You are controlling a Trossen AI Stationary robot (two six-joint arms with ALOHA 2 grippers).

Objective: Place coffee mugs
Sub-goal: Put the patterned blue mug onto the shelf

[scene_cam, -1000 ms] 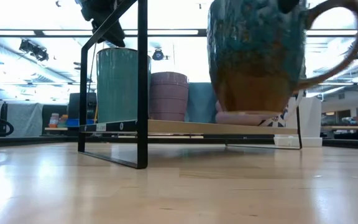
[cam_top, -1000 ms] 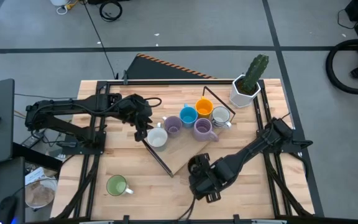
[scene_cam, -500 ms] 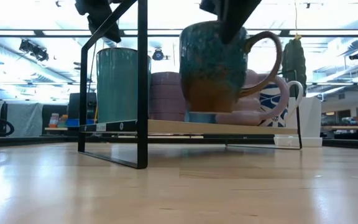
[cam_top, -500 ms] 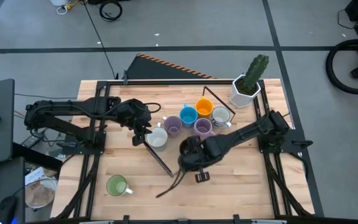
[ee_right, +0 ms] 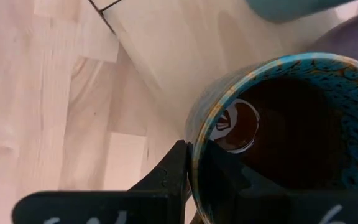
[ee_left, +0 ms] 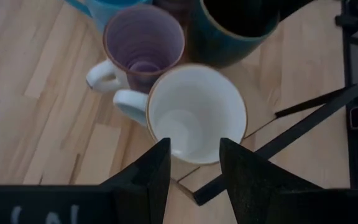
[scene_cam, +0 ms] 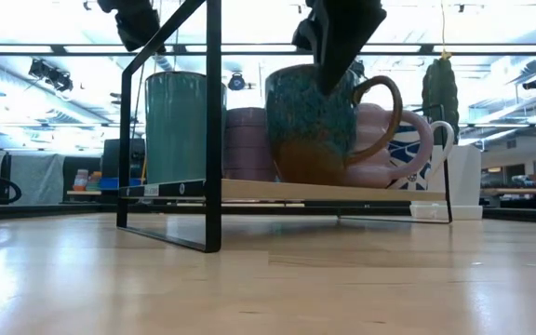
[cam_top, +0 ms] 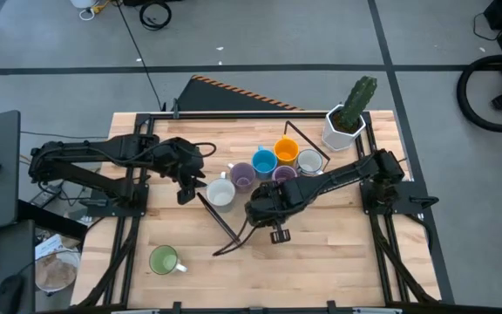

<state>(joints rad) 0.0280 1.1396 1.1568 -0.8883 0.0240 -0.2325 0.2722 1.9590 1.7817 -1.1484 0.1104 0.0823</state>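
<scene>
My right gripper (cam_top: 264, 207) is shut on the dark brown and teal mug (scene_cam: 319, 126), above the near end of the wooden rack board (scene_cam: 277, 191). My left gripper (ee_left: 191, 146) is open just left of the white mug (cam_top: 220, 194) and touches nothing. The white, lilac (cam_top: 242, 177), purple (cam_top: 284, 177), blue (cam_top: 264, 161), orange (cam_top: 286, 151) and silvery-white (cam_top: 309, 161) mugs stand upright on the board. A green mug (cam_top: 164, 259) stands on the table near its near left corner. My right gripper grips the dark mug's wall at the rim (ee_right: 194, 134), one finger inside and one outside, coming from above and pointing down. The mug stays upright, its handle (scene_cam: 386, 116) pointing right in the low view. Its base is level with the board; whether it rests there, I cannot tell.
The rack's black wire frame (scene_cam: 212, 130) rises around the board, with a slanted bar on the near side (cam_top: 220, 222). A white faceted cactus pot (cam_top: 342, 126) stands near the far right corner. Bare tabletop (cam_top: 338, 253) lies along the near edge.
My right gripper carried the dark mug from near the table's near edge toward the far left, over the rack board, and brought it beside the other mugs. My left gripper drew back a little from the white mug toward the table's left edge.
</scene>
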